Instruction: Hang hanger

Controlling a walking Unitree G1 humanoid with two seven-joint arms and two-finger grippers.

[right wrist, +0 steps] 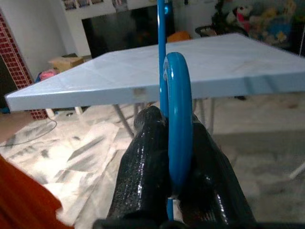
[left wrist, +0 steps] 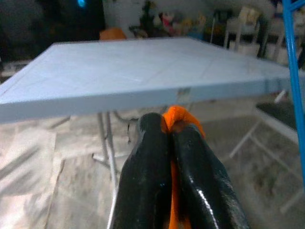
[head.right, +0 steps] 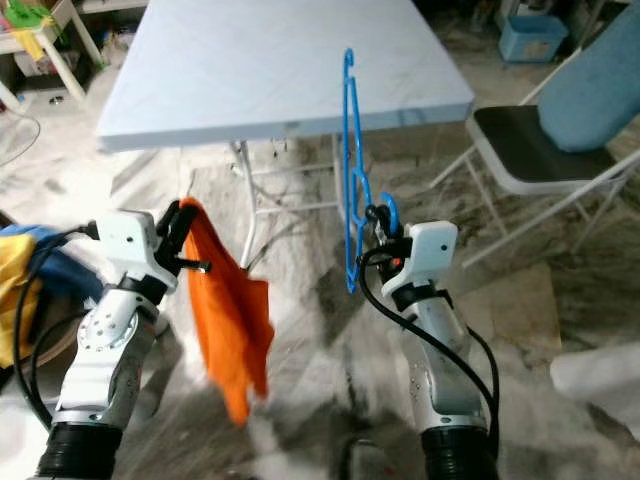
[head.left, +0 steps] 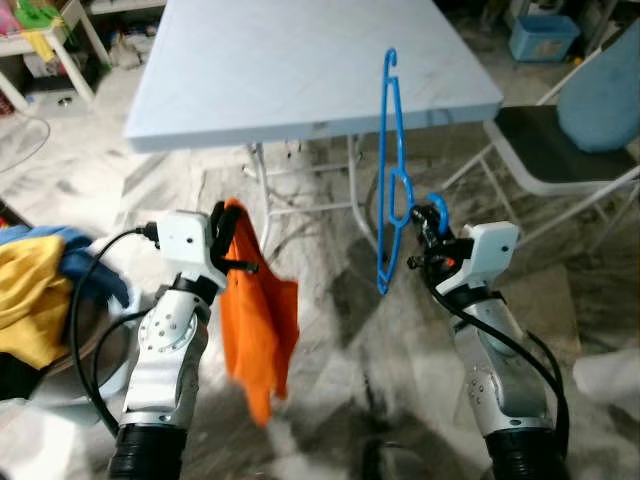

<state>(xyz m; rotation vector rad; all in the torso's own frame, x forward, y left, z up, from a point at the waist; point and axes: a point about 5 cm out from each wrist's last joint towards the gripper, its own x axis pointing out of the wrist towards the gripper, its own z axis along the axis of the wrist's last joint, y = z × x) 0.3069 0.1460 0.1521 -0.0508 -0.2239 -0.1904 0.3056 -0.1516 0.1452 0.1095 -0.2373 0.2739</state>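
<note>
- Marbled grey floor spreads under a pale blue desk; its far edge is cut off at the top of the head views.
- Right end effector is pressed together on the blue hanger, pinching its hook.
- Hanger stands nearly upright just in front of the desk's near edge, one shoulder end at the top; whether it touches the desk cannot be told.
- Left end effector is pinched shut on an orange cloth, which hangs down beside the left arm; the cloth's lower part is blurred.
- In the left wrist view the cloth bulges out between the black fingers, and the hanger's shaft runs along the frame edge.
- Folding chair with a blue cushion stands right of the desk, partly cut off.
- Yellow and blue laundry lies at the left edge, its container mostly hidden.
</note>
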